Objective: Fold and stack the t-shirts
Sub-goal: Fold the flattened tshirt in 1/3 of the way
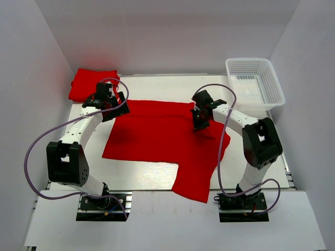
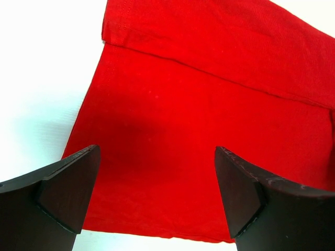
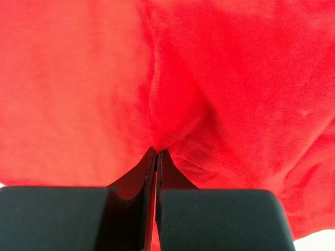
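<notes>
One red t-shirt [image 1: 157, 136] lies spread across the middle of the white table [image 1: 146, 175], its lower right part hanging toward the front edge. A second t-shirt [image 1: 91, 81] sits folded at the back left corner. My left gripper [image 1: 112, 104] hovers open over the spread shirt's back left corner. In the left wrist view the gripper [image 2: 156, 157] has nothing between its wide-apart fingers, and the t-shirt [image 2: 199, 94] shows a folded edge below. My right gripper [image 1: 200, 121] is shut on a pinch of fabric near the shirt's back right. In the right wrist view the cloth [image 3: 78, 78] puckers at the gripper [image 3: 157, 151].
A white mesh basket [image 1: 255, 83] stands at the back right corner and holds nothing that I can see. White walls enclose the table on three sides. Purple cables loop beside both arms.
</notes>
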`<state>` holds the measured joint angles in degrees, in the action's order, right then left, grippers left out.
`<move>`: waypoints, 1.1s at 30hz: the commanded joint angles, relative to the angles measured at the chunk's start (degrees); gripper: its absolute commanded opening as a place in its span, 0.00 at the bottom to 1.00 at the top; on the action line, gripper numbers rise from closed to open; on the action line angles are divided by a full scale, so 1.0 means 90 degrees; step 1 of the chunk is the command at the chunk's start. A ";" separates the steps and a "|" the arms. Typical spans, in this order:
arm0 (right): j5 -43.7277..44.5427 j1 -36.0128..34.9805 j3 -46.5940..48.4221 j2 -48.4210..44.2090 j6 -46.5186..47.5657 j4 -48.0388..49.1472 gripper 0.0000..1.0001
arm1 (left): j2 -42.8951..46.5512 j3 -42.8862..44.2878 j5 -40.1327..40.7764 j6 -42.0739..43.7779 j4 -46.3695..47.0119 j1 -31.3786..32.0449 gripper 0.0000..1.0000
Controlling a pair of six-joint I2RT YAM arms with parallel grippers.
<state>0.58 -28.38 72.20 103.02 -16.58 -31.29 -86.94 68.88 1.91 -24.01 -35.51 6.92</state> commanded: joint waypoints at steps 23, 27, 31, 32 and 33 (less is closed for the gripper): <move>-0.1519 -0.0001 0.0453 -0.0059 0.0308 -0.0283 0.91 | -0.0135 0.0218 -0.0183 0.0090 -0.0020 0.0013 1.00; -0.1383 0.0038 0.0512 -0.0420 0.0270 -0.0157 0.91 | -0.0272 0.0441 -0.0310 0.0090 -0.0020 0.0013 1.00; -0.0819 0.0106 0.0746 -0.0373 0.0144 -0.0088 0.91 | -0.0545 0.0685 -0.0524 0.0148 0.0262 0.0013 1.00; -0.0758 0.0136 0.0824 -0.0305 0.0133 -0.0127 0.91 | -0.0633 0.0802 -0.0718 0.0216 0.0351 0.0013 1.00; -0.0680 0.0223 0.1038 -0.0140 0.0075 -0.0137 0.91 | -0.0827 0.0871 -0.0807 0.0217 0.0438 0.0013 1.00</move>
<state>-9.08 -27.97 76.93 101.62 -14.98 -32.84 -92.64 73.32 -1.54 -23.14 -34.92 6.92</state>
